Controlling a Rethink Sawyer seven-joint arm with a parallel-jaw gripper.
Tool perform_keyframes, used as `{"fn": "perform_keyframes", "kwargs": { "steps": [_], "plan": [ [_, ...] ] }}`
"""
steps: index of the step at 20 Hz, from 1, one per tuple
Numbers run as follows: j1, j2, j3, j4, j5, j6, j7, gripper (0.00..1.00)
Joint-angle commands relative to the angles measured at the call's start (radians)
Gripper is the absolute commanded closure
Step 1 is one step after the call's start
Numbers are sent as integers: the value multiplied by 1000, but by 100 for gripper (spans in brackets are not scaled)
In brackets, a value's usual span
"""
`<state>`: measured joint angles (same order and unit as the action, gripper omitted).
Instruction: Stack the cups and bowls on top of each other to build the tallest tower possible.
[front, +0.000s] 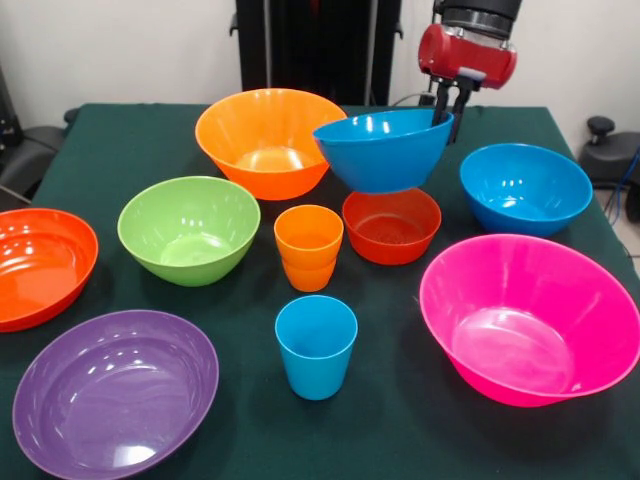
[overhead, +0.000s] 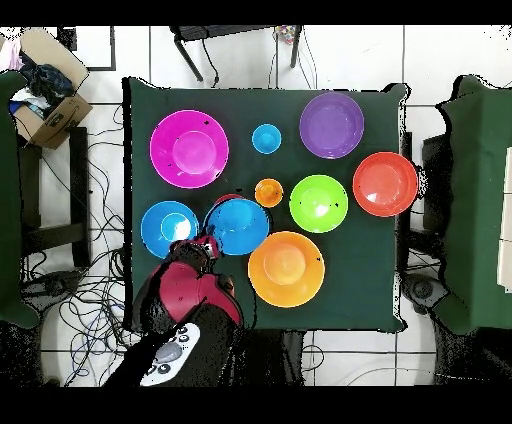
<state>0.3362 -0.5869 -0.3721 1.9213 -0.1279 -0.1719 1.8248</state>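
A dark green bench carries scattered bowls and cups. The hand is clamped on the rim of a blue bowl, holding it tilted in the air above the small red-orange bowl. Another blue bowl sits just beside. Stacked orange cups stand behind the blue cup. No tower stands yet.

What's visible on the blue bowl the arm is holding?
The held blue bowl is glossy, plastic-looking, round with a flared rim and an empty inside. It hangs tilted above the table, over the small red-orange bowl, beside the orange bowl. The tool pinches its rim on the side toward the other blue bowl. Contact with the bowl beneath is unclear.
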Motion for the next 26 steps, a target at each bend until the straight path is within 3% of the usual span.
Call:
{"fn": "perform_keyframes", "kwargs": {
  "steps": [1,8,16,26],
  "plan": [
    [-30,-32,168,-78,-42,135,55,100],
    [-21,24,170,-77,-29,103,85,100],
    [-57,75,220,-63,-29,119,89,100],
    [-32,121,174,-101,-29,172,55,100]
  ]
}}
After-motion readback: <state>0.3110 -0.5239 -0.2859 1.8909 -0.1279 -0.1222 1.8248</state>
